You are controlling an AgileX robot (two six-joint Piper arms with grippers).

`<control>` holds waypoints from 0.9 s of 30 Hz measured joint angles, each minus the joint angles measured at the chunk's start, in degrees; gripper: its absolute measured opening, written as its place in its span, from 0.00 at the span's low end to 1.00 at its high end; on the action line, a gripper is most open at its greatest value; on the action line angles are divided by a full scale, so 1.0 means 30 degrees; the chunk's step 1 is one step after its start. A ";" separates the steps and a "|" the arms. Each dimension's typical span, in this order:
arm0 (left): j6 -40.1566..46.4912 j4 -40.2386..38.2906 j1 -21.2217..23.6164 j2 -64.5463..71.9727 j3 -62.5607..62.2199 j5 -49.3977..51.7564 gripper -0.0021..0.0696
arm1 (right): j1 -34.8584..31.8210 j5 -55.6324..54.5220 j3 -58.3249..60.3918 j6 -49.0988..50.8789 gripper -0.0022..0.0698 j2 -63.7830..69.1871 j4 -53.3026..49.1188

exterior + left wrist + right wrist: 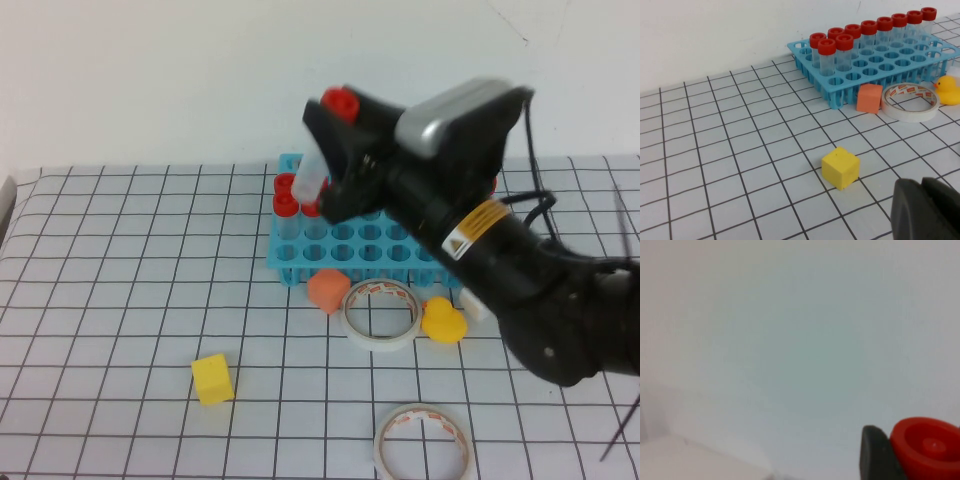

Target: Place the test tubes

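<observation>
- Upper middle of high view: right gripper point(338, 150), arm slanting up from lower right, pinching a clear, red-capped test tube point(313, 172) tilted over the blue plastic rack point(300, 272) full of round holes.
- Lower right of left wrist view: black left gripper point(923, 210), squeezed closed, empty.

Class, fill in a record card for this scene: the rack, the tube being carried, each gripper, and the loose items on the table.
Rack: blue plastic test-tube rack, red-capped tubes along one long edge, two more in the next row
Carried tube: clear red-capped test tube, tilted, above the rack's left part
Right gripper: shut on that tube, raised over the rack
Left gripper: shut, holding nothing, away from the yellow foam cube
Loose items: orange block, white tape roll, second tape roll, yellow rubber duck
</observation>
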 joint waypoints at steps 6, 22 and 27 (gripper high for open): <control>0.0000 0.0000 0.0000 0.0000 0.0000 0.0000 0.03 | 0.0000 0.1635 0.0000 -0.3692 0.42 0.1363 0.0791; -0.0133 0.0000 0.0000 0.0000 0.0000 0.0000 0.03 | 0.0000 0.1690 -0.2574 -0.6310 0.42 0.4558 0.4155; -0.0133 0.0000 0.0000 0.0000 0.0000 0.0000 0.03 | -0.0440 0.1690 -0.3539 -0.6335 0.42 0.5446 0.4742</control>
